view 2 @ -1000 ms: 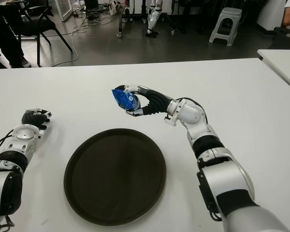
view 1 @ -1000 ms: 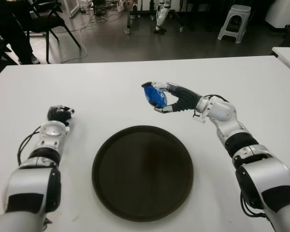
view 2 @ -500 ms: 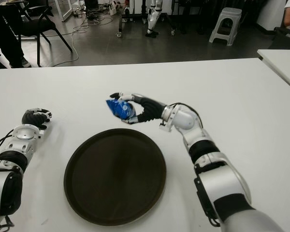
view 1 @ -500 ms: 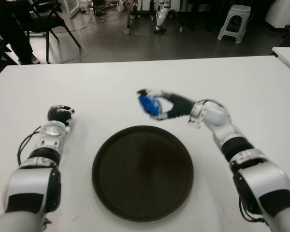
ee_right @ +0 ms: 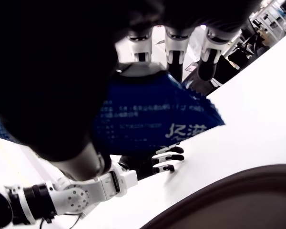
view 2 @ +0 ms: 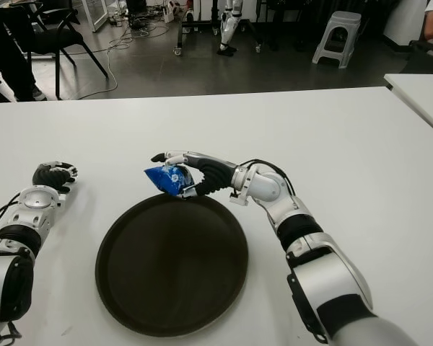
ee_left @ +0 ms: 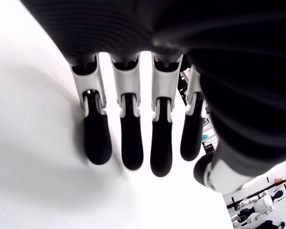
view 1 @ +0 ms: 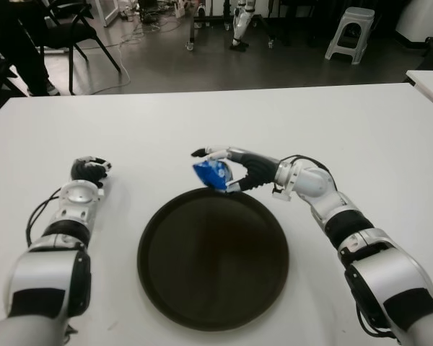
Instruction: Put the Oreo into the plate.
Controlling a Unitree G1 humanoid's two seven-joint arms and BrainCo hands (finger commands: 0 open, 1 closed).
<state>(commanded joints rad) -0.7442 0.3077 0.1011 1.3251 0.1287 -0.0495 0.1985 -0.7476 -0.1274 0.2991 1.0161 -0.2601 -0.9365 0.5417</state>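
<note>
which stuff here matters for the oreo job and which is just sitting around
Part of the job:
- Oreo packet, blue, gripped in the right hand at the far rim of the plate
- plate, dark, round, nothing in it

Just around:
- left hand, idle, left of the plate
- white table
- stool and chair beyond it

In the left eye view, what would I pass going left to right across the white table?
Left hand near the table's left side → dark round plate → blue Oreo packet, gripped over the plate's far rim → right hand holding it, its arm running off to the right.
</note>
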